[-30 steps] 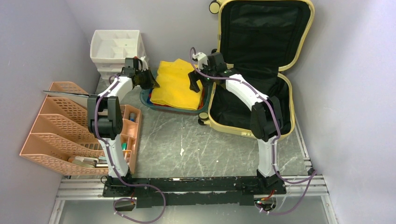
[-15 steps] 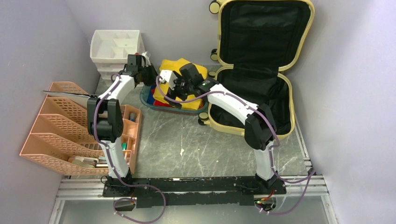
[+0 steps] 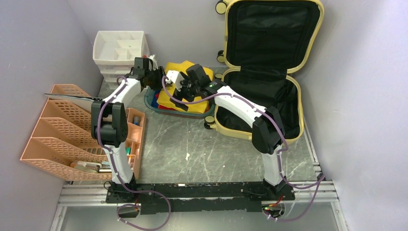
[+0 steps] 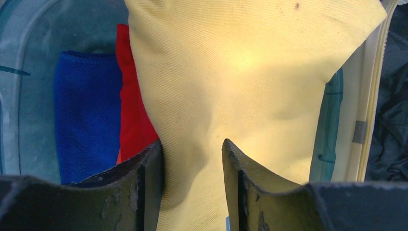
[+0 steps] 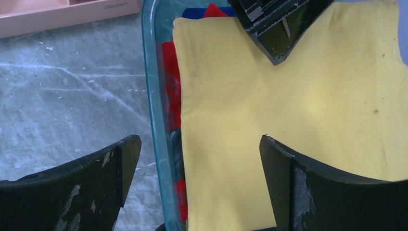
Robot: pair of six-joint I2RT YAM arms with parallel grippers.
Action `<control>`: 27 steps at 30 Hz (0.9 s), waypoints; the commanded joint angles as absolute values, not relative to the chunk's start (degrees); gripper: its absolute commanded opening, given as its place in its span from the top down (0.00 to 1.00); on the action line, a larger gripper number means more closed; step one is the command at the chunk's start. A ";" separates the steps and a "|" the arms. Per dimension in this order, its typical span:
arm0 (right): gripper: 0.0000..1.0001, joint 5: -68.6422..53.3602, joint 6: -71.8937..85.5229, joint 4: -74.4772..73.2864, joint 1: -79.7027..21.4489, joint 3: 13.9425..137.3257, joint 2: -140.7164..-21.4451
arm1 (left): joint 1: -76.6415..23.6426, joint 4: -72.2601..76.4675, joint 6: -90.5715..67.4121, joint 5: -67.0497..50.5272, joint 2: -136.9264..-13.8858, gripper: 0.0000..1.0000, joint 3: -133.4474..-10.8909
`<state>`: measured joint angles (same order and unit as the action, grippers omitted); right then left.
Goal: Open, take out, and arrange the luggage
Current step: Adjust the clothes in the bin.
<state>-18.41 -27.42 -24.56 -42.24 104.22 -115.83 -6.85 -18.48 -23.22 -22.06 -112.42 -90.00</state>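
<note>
The luggage [image 3: 262, 103] lies open at the back right, its black-lined lid [image 3: 272, 33] upright against the wall; its cream rim shows in the left wrist view [image 4: 373, 96]. A yellow cloth [image 3: 203, 72] lies on top of a teal tray [image 3: 150, 102] left of the luggage. My left gripper [image 3: 156, 79] is half open over a bunched fold of the yellow cloth [image 4: 240, 72], which fills the gap between its fingers [image 4: 191, 144]. My right gripper [image 3: 182, 94] is open over the tray's near rim [image 5: 153, 86], with the cloth's edge [image 5: 298, 106] between its fingers [image 5: 199, 139].
A blue cloth [image 4: 82, 115] and a red cloth [image 4: 132, 106] lie in the tray under the yellow one. A white drawer unit [image 3: 119, 48] stands at the back left. A peach file organiser [image 3: 62, 130] and a peach pen box [image 3: 135, 130] stand on the left.
My right arm has swung further left over the tray and yellow cloth. My left gripper has edged right onto the cloth. Little has moved in the last half second.
</note>
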 commanded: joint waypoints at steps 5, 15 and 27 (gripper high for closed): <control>0.00 -17.77 -26.80 -24.63 -42.22 104.61 -114.17 | -10.95 -20.98 -17.86 -17.93 -108.53 0.47 -91.33; 0.00 -17.45 -26.76 -24.85 -42.06 104.12 -113.57 | -14.06 -21.12 -13.87 -10.14 -105.37 0.46 -91.29; 0.00 -18.57 -25.93 -25.14 -41.57 104.59 -113.30 | -15.34 -21.69 -11.42 -7.12 -107.60 0.43 -88.95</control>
